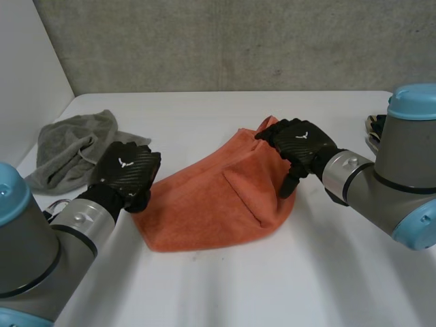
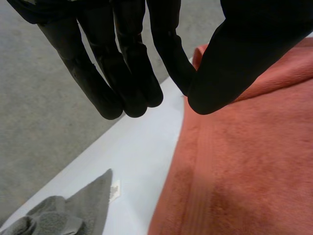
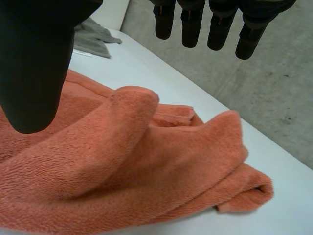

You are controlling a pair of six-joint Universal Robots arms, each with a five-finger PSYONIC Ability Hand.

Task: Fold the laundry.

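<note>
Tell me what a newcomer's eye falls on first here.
The orange towel, rumpled and half folded on the white table, catches the eye first. The left hand is at its left corner, the right hand over its far right end, the left nearly closed, the right open. A crumpled grey cloth lies far left.

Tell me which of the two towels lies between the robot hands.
The orange towel, lying between the left robot hand and the right robot hand. The grey towel lies crumpled out beyond the left one, not between them.
</note>
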